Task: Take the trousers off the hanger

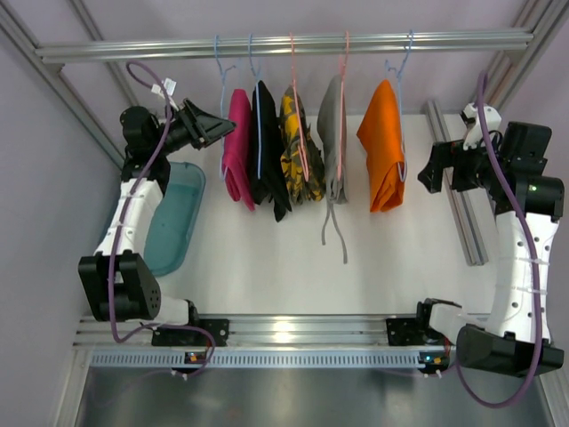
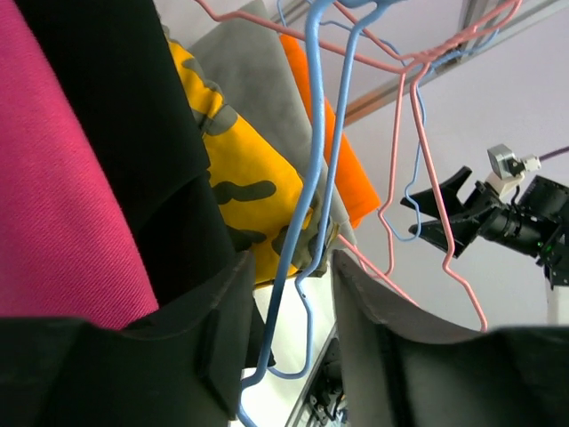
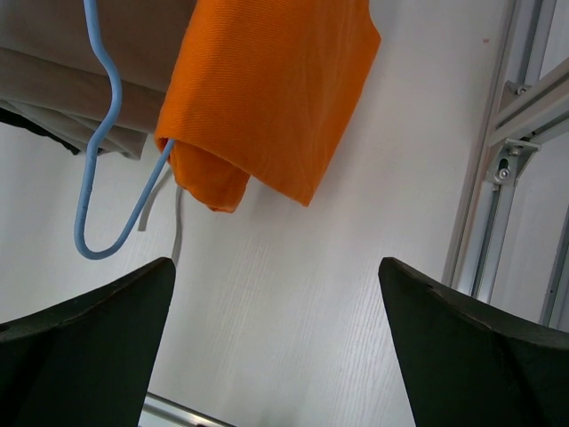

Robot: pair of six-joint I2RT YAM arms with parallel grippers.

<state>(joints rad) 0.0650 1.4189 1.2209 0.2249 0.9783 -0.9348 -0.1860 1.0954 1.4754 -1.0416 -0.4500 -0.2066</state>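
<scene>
Nothing was off the rail at this point, folks. The plain magenta-pink folded cloth trousers (image 1: 238,151) hung on their pale wire hanger, leftmost on the silver metal rail (image 1: 284,43). The plain black folded cloth trousers (image 1: 267,156) hung just beside them, touching. Neither pair had come free, and the white table (image 1: 293,258) below showed no trousers lying on it.

The left gripper (image 1: 218,127) was up at the magenta pair's outer side. Seen from its own wrist, the fingers stood roughly half apart with a gap between them. The lower loop of a blue wire hanger (image 2: 316,178) ran down through that gap, with black cloth lying against the left finger (image 2: 178,356). Nothing looked clamped; the jaws were not seen biting on wire or cloth.

The right gripper (image 1: 433,169) sat out past the folded orange garment (image 1: 382,147), fingers spread wide and holding nothing.

By my reading, the job was at its opening grab, with both pairs yet to be pulled off their hangers.
</scene>
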